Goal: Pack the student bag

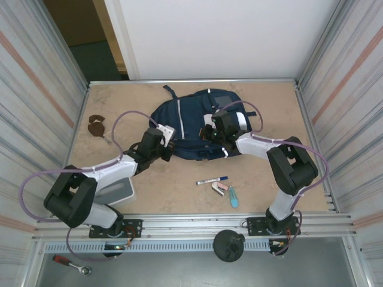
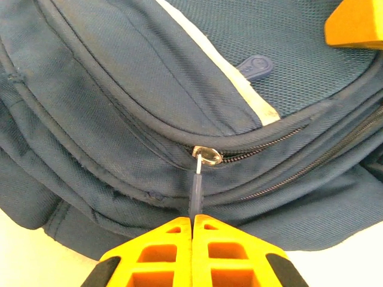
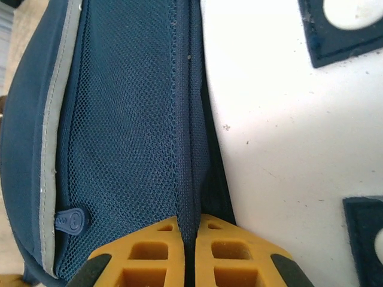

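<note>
At mid-table lies the student bag (image 1: 185, 128), the left gripper (image 2: 192, 222) pinching its zipper pull (image 2: 195, 185) and the right gripper (image 3: 187, 230) clamped on a seam ridge (image 3: 185, 119), so I'd draw the pull along its track while the right keeps the fabric taut.

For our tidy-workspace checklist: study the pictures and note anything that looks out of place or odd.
A red-handled ratchet wrench lies on the grey ledge off the table, at the overhead view's lower left: a workshop tool, not school gear. The student bag's piping looks frayed.
</note>
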